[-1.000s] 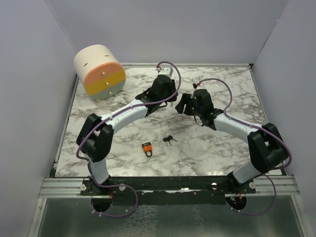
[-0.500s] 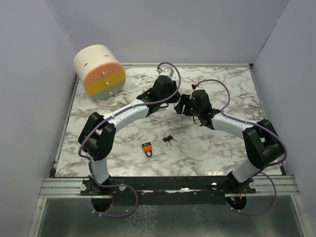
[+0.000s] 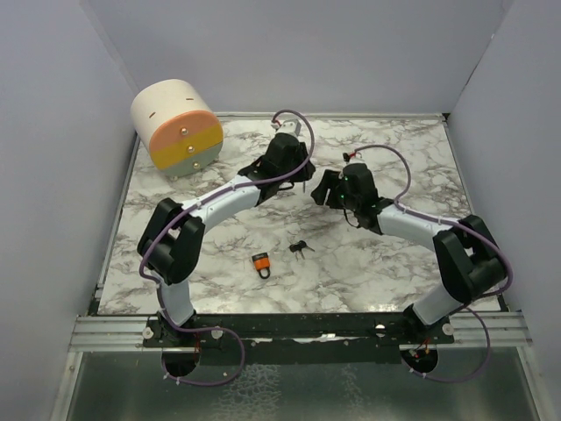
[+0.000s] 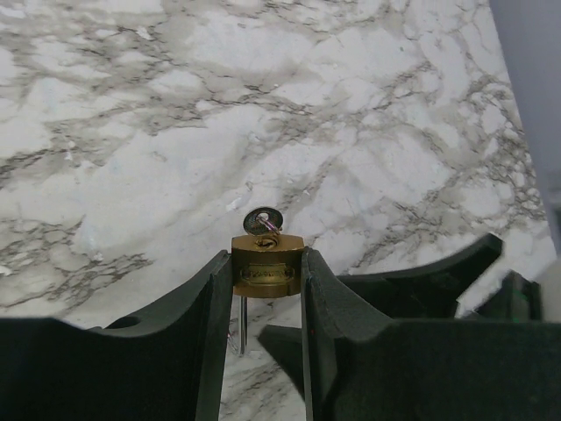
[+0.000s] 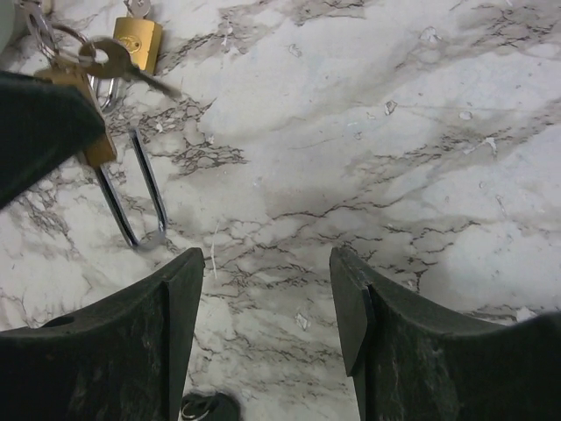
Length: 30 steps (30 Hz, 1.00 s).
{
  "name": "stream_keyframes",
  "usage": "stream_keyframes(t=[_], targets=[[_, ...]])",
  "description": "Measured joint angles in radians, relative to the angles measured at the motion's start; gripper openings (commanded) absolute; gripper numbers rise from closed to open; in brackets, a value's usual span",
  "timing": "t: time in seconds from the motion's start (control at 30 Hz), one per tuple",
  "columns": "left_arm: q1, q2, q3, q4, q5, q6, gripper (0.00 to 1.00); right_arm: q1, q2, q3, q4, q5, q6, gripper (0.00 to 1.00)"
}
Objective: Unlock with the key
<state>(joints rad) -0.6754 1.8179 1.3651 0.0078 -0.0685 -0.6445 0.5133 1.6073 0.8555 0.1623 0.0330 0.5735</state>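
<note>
A brass padlock [image 4: 267, 272], silver key [image 4: 262, 220] inserted, is clamped by the left gripper [image 4: 265, 259]. The right gripper [image 5: 267, 259], open, is extended beside the padlock.

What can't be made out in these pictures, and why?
- Top view: the brass padlock is hidden under the left tool.
- Left wrist: its shackle is mostly behind the tool's fingers; locked or not, unclear.
- Right wrist: a second padlock is cut by the top edge; the key bunch is blurred.
</note>
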Motion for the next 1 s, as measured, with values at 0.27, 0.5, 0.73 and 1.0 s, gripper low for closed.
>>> stream_keyframes(t=[0.27, 0.5, 0.73, 1.0], targets=[[0.103, 0.097, 0.107, -0.09, -0.032, 0.065, 0.0, -0.026, -0.196, -0.088, -0.024, 0.046, -0.017, 0.6], [0.14, 0.267, 0.27, -0.193, -0.044, 0.125, 0.0, -0.049, -0.339, -0.09, -0.041, 0.061, -0.054, 0.6], [0.14, 0.38, 0.394, -0.271, -0.045, 0.161, 0.0, -0.051, -0.364, -0.09, -0.051, 0.061, -0.063, 0.6], [0.14, 0.435, 0.427, -0.294, -0.045, 0.168, 0.0, -0.051, -0.377, -0.094, -0.051, 0.06, -0.063, 0.6]])
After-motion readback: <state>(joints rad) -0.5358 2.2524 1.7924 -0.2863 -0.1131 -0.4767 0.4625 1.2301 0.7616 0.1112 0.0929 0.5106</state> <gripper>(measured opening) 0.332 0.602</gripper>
